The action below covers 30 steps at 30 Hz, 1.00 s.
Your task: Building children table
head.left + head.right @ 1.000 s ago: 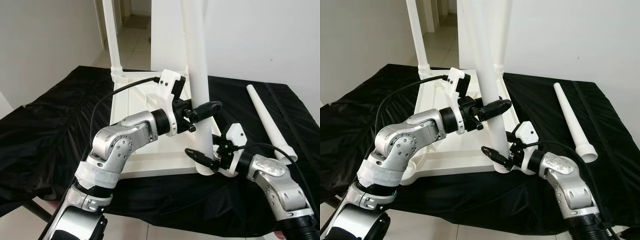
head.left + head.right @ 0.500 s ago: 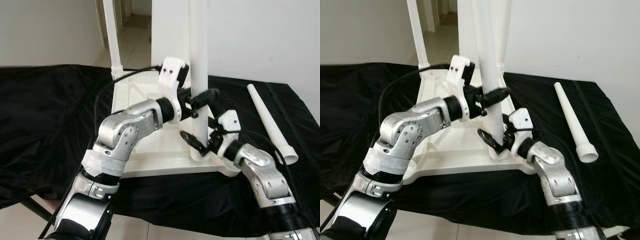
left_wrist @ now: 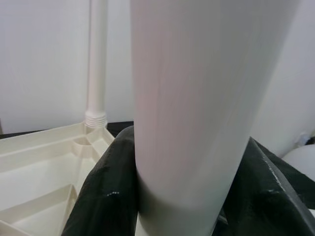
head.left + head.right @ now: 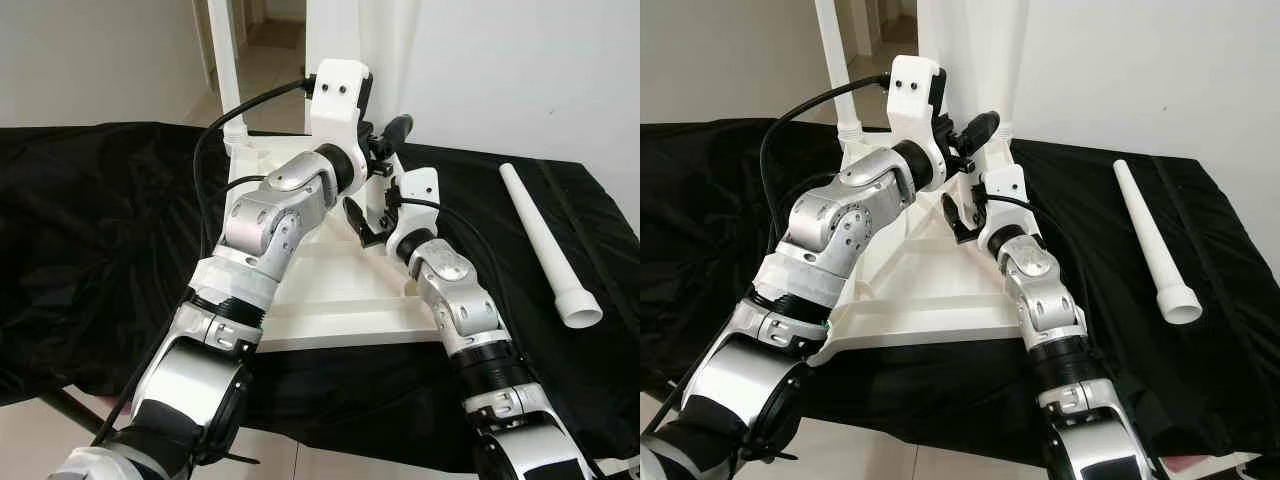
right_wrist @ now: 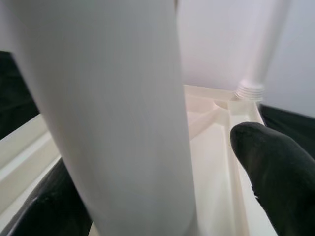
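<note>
Left eye view: my left gripper (image 4: 385, 150) and right gripper (image 4: 368, 215) are on one table leg (image 4: 385, 60) over the upturned tabletop (image 4: 330, 300); a spare leg (image 4: 545, 240) lies well right. Still carrying it, not yet seating it; twisting comes later.

Left wrist view: fingers (image 3: 106, 196) clasp the leg.

Right wrist view: fingers (image 5: 268, 162) bracket it, contact unclear.

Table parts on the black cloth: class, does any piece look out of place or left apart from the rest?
One white leg lies loose on the black cloth, apart from the upturned tabletop where other legs stand. Both grippers are around another leg.
</note>
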{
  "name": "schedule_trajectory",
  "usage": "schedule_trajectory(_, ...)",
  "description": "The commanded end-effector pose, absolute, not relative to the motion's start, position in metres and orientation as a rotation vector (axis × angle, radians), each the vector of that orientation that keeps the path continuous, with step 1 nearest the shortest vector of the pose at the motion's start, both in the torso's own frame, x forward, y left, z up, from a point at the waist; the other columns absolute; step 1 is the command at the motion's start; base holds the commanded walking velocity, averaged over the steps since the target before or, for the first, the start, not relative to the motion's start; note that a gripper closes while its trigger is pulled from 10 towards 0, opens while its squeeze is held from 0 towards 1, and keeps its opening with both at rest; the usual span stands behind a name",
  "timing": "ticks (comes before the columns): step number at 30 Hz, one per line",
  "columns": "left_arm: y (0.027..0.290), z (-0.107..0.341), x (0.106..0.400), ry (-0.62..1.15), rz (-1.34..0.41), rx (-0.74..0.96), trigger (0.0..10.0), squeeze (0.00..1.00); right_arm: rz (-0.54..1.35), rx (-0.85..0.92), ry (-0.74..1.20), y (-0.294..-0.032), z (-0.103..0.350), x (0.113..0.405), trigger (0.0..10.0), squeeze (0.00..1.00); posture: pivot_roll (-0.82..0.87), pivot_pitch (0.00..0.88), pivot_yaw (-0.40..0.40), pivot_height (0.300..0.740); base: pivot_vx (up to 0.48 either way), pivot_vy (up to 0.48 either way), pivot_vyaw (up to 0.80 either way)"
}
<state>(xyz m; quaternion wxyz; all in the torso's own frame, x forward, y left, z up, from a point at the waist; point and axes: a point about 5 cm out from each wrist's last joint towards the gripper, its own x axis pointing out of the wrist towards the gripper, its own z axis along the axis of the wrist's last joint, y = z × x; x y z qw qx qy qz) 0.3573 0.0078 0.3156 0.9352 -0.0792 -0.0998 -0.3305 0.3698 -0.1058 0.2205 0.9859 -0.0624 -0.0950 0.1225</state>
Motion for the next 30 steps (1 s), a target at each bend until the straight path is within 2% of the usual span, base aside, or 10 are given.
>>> schedule_trajectory(1,0.006,0.323,0.359,-0.230,-0.624,-0.147,10.0,0.00,0.177,-0.132,-0.214,-0.106,0.225,0.373,10.0,0.00,-0.03,0.040,-0.003,0.740,0.000,0.000,0.00)
schedule_trajectory(7,0.004,0.326,0.367,-0.228,-0.506,-0.193,10.0,0.00,0.013,-0.152,-0.285,-0.087,0.231,0.376,10.0,0.00,-0.04,0.052,0.001,0.740,0.000,0.000,0.00)
schedule_trajectory(15,-0.004,0.330,0.368,-0.241,-0.481,-0.219,10.0,0.00,-0.047,-0.195,-0.335,-0.068,0.229,0.374,10.0,0.00,-0.03,0.058,-0.005,0.740,0.000,0.000,0.00)
schedule_trajectory(25,-0.011,0.334,0.367,-0.257,-0.497,-0.222,10.0,0.00,-0.069,-0.196,-0.338,-0.060,0.226,0.377,10.0,0.00,-0.02,0.060,-0.017,0.740,0.000,0.000,0.00)
schedule_trajectory(26,-0.011,0.334,0.367,-0.258,-0.499,-0.222,10.0,0.00,-0.065,-0.192,-0.336,-0.060,0.226,0.378,9.4,0.00,-0.02,0.060,-0.019,0.740,0.000,0.000,0.00)
schedule_trajectory(27,-0.011,0.334,0.367,-0.258,-0.500,-0.225,10.0,0.00,-0.065,-0.189,-0.333,-0.059,0.225,0.378,5.7,0.00,-0.02,0.060,-0.019,0.740,0.000,0.000,0.00)
schedule_trajectory(29,-0.011,0.335,0.367,-0.258,-0.501,-0.228,10.0,0.00,-0.066,-0.188,-0.331,-0.059,0.224,0.378,5.7,0.00,-0.02,0.060,-0.019,0.740,0.000,0.000,0.00)
schedule_trajectory(30,-0.011,0.335,0.367,-0.260,-0.499,-0.228,10.0,0.00,-0.069,-0.189,-0.333,-0.059,0.224,0.379,4.6,0.00,-0.02,0.059,-0.020,0.740,0.000,0.000,0.00)
